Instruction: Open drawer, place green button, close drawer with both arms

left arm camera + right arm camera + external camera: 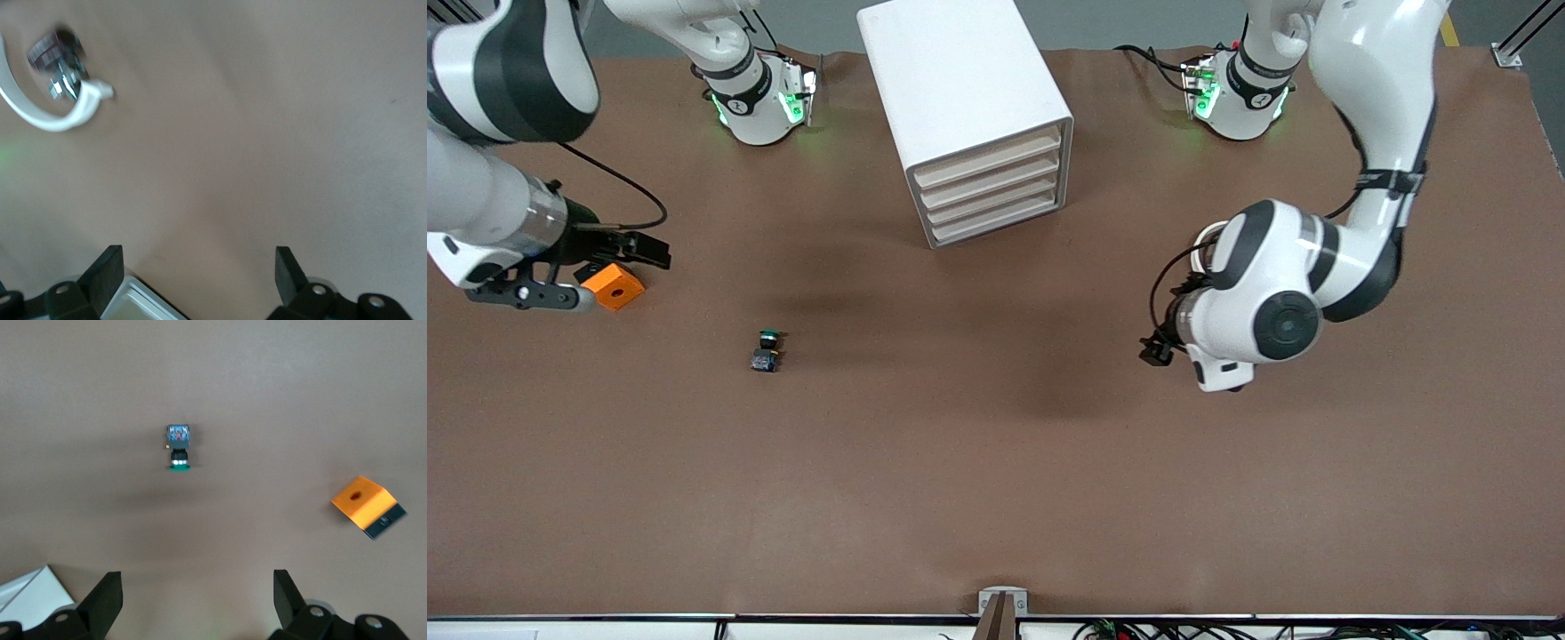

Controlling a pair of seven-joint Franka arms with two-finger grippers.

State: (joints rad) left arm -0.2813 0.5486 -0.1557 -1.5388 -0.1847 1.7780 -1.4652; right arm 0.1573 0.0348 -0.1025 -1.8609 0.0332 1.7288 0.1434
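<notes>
Button [766, 350] lies on its side on the brown desk [996, 462], green cap turned toward the robots' bases, dark body toward the front camera. In the front view it sits at about 7 o'clock from the cabinet [969, 116], well apart from it and toward the right arm's end of the desk.

Right gripper [618, 253] hangs over the desk at that end, off to one side of the orange block [614, 285]. Its jaws stand wide and hold nothing. In the right wrist view the button [177, 447] lies well ahead of the two fingers [103, 600], roughly on the line between them, touching neither. From the block the button is at about 4 o'clock in the front view, clear of it.

Left gripper [1160, 348] is over bare desk toward the left arm's end, largely masked by its own wrist in the front view. The left wrist view shows its jaws spread wide and empty. That view also shows a white curved band with a dark piece [57, 80]; it appears to rest on the desk, though blur prevents confirmation.

All four drawers [996, 191] show cream fronts flush with the cabinet face, none pulled out.
</notes>
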